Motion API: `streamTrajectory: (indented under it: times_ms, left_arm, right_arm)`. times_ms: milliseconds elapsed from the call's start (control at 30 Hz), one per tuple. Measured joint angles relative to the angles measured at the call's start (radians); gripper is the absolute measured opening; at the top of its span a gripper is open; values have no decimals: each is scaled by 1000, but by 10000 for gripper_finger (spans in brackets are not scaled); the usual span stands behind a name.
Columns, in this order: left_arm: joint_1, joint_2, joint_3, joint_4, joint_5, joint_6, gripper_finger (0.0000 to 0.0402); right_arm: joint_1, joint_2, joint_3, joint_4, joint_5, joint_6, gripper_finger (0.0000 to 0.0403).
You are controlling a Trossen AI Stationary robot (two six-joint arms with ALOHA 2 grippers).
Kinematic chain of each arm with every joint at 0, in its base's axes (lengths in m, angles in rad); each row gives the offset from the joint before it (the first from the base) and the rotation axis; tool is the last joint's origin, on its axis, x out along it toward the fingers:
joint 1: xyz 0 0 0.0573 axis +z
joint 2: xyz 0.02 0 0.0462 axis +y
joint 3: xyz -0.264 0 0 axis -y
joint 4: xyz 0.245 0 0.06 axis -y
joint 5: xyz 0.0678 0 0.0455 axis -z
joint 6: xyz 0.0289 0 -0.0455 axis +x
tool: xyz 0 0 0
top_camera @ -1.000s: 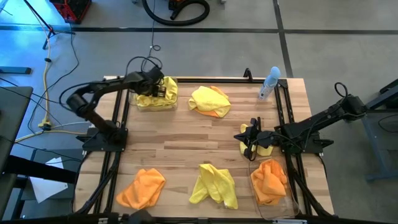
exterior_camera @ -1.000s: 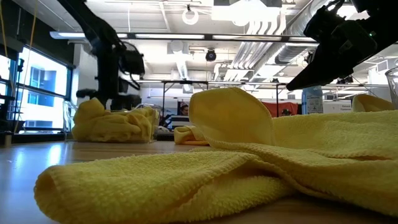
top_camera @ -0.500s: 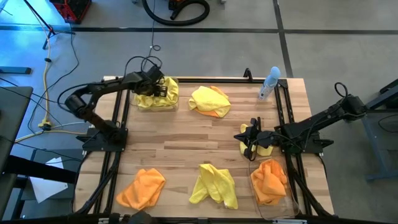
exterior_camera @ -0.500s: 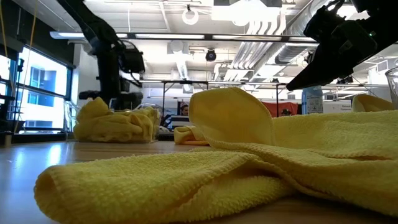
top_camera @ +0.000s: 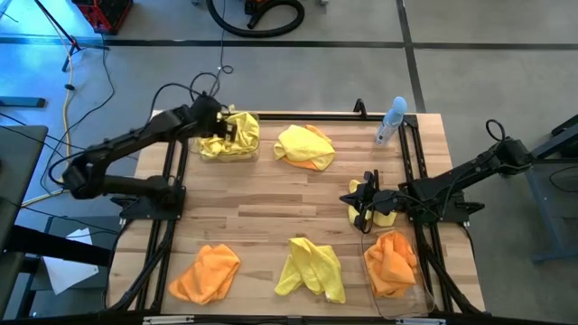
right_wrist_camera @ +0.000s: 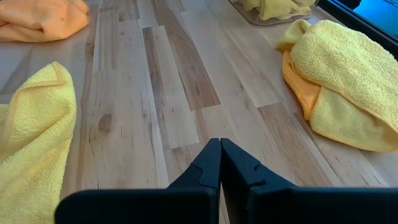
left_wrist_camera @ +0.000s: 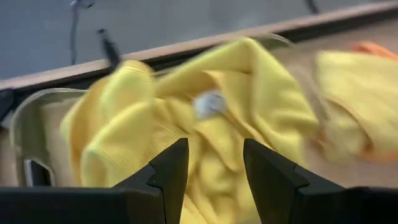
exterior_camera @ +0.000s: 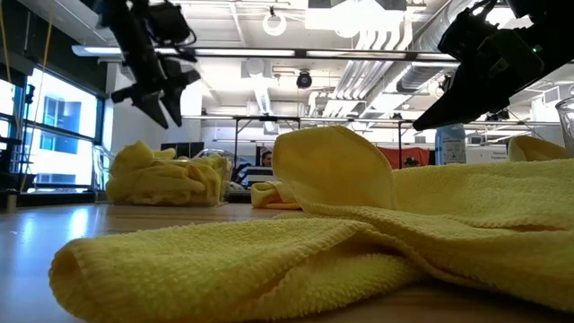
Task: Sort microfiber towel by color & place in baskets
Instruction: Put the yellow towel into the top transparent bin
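I see the table (top_camera: 271,203) strewn with yellow and orange towels; yellow towels (top_camera: 228,135) fill the far-left basket (top_camera: 251,144). My left gripper (top_camera: 230,127) hangs above it, fingers parted, empty — my right gripper (top_camera: 354,202), pinched closed, holds nothing, beside the near-right basket (top_camera: 411,302).

a big yellow towel (exterior_camera: 359,242) fills the foreground. behind it, a clear basket (exterior_camera: 170,179) heaped with yellow cloth sits below the left gripper (exterior_camera: 157,85), fingers parted.
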Motion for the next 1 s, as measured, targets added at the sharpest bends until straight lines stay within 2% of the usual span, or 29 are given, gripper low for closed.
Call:
streamTrajectory:
  times_ms: [100,167,300,400,633,767,900,1000]
  left_arm:
    - [-103,-39,-1,-32,-13,19,145]
    - [-194,-55,-18,-22,-56,17,145]
    - [-371,-78,-99,108,-153,88,145]
    - [-465,-87,-151,223,-150,157,145]
    - [-617,-88,-188,323,-141,230,145]
    - [-699,-88,-218,333,-104,215,145]
    - [-789,-88,-260,372,-104,172,145]
    - [-839,-88,-282,413,-104,198,145]
  right_arm:
    - [0,0,0,0,0,0,0]
    - [0,0,0,0,0,3,0]
    - [0,0,0,0,0,29,0]
    - [0,0,0,0,0,73,0]
    - [-6,0,0,12,17,133,0]
    - [-10,0,0,14,25,135,0]
    - [-10,0,0,20,25,135,0]
    - [-9,0,0,24,25,147,0]
